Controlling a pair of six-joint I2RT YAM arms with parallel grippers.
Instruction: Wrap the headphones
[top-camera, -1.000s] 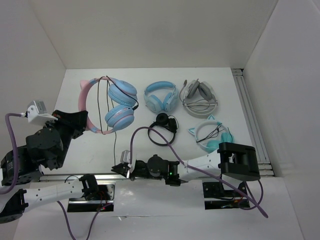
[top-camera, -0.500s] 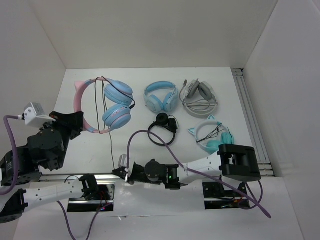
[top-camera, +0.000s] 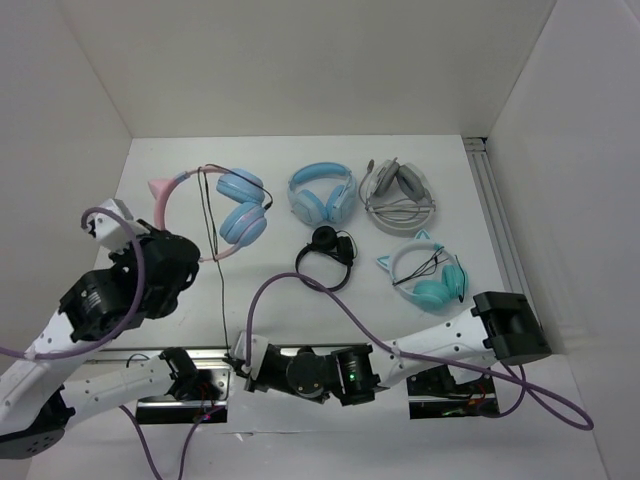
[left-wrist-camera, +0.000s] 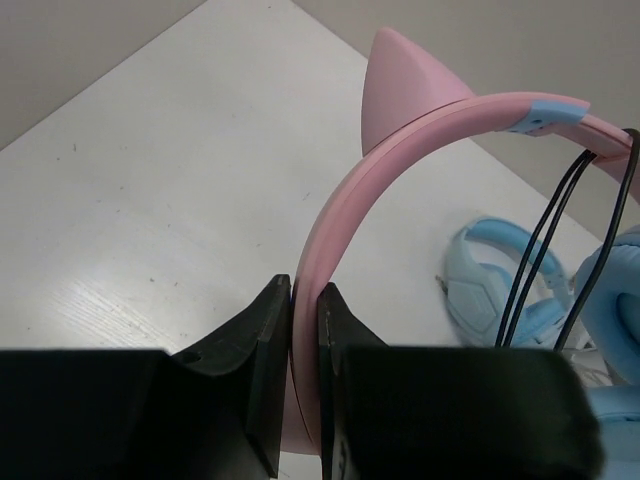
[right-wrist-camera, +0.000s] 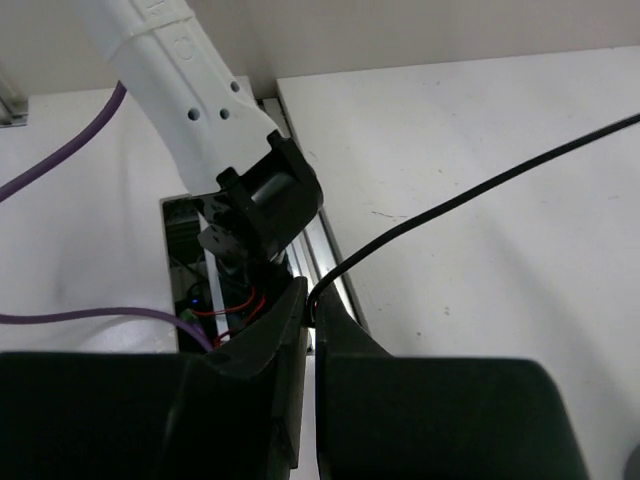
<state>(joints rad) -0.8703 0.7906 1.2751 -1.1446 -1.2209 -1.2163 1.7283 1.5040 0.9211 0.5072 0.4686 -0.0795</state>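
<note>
Far-left, held above the table (top-camera: 280, 150), top view: headphones (top-camera: 228, 205), pink cat-eared band, blue cups; cable (top-camera: 222, 300) running toward the near edge; all-blue headphones (top-camera: 322, 192) just to the right.
Left wrist view: left gripper (left-wrist-camera: 305, 335) pinching the pink headband.
Right wrist view: right gripper (right-wrist-camera: 312, 312) pressed together on the dark cable, near edge.

Thin dark cable (right-wrist-camera: 480, 190) pinched in right pincer (right-wrist-camera: 312, 305), running up-right over white surface (right-wrist-camera: 470, 320). White arm (right-wrist-camera: 170, 60), purple wire (right-wrist-camera: 60, 165) at left.
</note>
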